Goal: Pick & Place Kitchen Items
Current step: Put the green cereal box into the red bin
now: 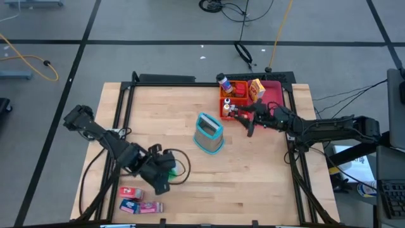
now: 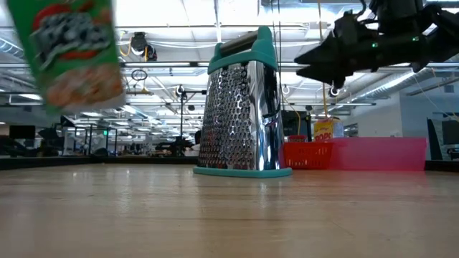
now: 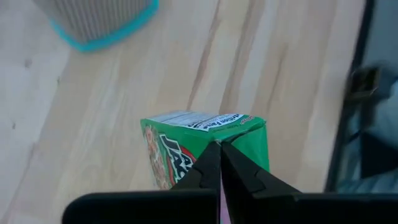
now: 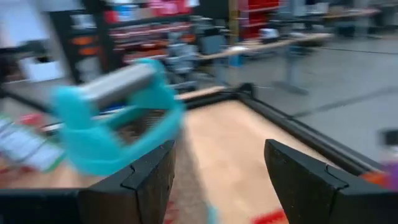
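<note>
The wooden table (image 1: pixel 253 177) carries everything, with both dark arms reaching in from its sides. Near its middle stands an upright metal grater (image 1: pixel 209 133) with a teal handle and teal base; in the low view it rises in the centre of the table. At the far right corner lie two trays side by side: a pink tray (image 1: pixel 273 92) on the right and an orange tray (image 1: pixel 240 88) just left of it. In the orange tray a small bottle (image 1: pixel 224 82) with a dark cap stands at the far left side, and a small dark-topped jar (image 1: pixel 229 101) sits near the tray's middle. A yellow box (image 1: pixel 256 89) stands upright in the pink tray, near its left edge beside the orange tray. The right gripper (image 1: pixel 243 118) hovers at the near edge of the orange tray, lifted off the table, its jaws spread apart with nothing between them. The left gripper (image 1: pixel 166 170) is at the near left part of the table, raised above the wood, its jaws clenched on the top edge of a green box (image 3: pixel 202 146). At the near left edge of the table lie three more small boxes close together: a red box (image 1: pixel 131 192), a blue box (image 1: pixel 130 205) and a pink box (image 1: pixel 151 207)
</note>
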Controlling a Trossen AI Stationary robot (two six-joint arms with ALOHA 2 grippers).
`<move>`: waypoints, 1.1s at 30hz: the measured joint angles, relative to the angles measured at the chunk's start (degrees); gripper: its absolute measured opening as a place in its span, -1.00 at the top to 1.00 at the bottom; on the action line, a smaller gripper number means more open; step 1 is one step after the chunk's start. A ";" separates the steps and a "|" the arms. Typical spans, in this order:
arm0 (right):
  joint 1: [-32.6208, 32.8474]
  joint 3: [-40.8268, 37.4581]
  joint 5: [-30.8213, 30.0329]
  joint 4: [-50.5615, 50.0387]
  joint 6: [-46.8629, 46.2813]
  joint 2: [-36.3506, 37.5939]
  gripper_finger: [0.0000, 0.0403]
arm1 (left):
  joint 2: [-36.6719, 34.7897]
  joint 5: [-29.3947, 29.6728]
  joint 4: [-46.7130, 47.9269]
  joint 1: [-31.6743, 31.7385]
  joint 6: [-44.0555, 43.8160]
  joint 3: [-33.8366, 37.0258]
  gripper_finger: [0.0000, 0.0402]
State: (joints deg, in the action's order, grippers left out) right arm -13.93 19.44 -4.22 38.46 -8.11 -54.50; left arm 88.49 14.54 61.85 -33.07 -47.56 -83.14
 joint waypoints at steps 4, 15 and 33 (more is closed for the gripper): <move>3.22 0.00 3.37 1.24 1.57 0.02 -0.18 | -0.09 2.01 -2.66 2.07 -0.75 -3.88 1.00; 17.18 0.00 4.49 3.48 4.87 0.02 -0.18 | -0.04 -0.75 -16.22 7.86 4.85 -5.72 1.00; 29.01 4.00 4.20 11.88 9.02 -10.13 -0.18 | 5.52 -10.50 -29.86 14.75 11.46 -5.76 1.00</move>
State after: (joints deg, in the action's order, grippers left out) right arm 15.08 23.44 -0.02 50.34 0.91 -64.63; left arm 94.01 4.04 31.99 -18.32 -36.10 -88.90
